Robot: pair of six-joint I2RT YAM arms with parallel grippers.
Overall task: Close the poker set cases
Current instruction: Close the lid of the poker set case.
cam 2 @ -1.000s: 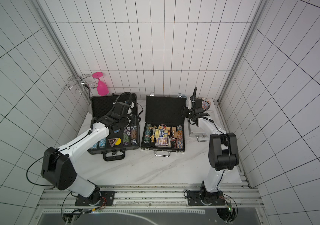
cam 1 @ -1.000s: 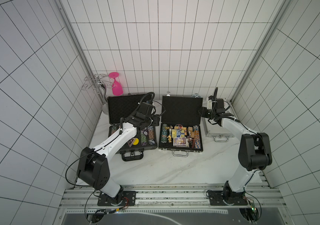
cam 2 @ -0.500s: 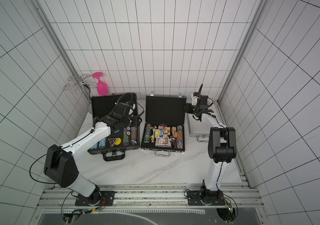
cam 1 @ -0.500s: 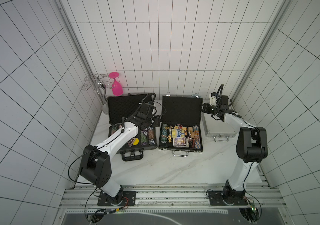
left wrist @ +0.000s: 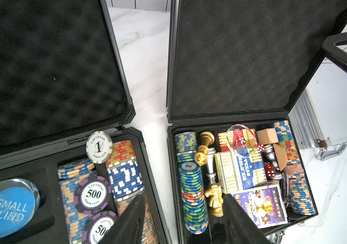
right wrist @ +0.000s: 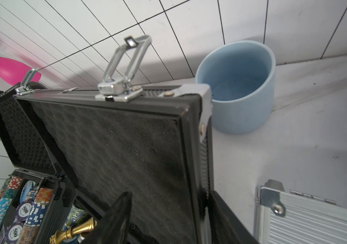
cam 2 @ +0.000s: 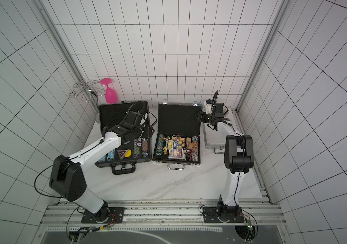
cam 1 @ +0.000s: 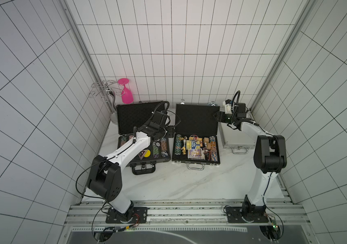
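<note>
Fingers (right wrist: 117, 219) of my right gripper (cam 1: 217, 115) stand spread astride the right-hand edge of the upright lid (right wrist: 126, 147) of the medium black case (cam 1: 196, 120), one on the foam face and one on the outer shell. Nothing is pinched, and I cannot tell whether the outer finger touches the shell. Taking the back wall as 12 o'clock from the table's (cam 1: 179, 181) centre, the large dark-grey case (cam 1: 134, 118) lies at 10 o'clock with its lid up, the medium black case at 12 o'clock with its lid up, and the small silver case (cam 1: 231, 137) at 2 o'clock, shut flat. Over the last second my right gripper has crept from above the rear of the silver case toward 11 o'clock, onto the black lid's edge. My left gripper (cam 1: 169, 133) has barely moved, its fingers (left wrist: 130, 221) apart and empty over the gap between the two open cases. I judge one closure done and the second now being set up: the lid must next tip toward 6 o'clock. Gold chess pieces (left wrist: 215, 198) sit among the heaped contents and may keep it from seating.
</note>
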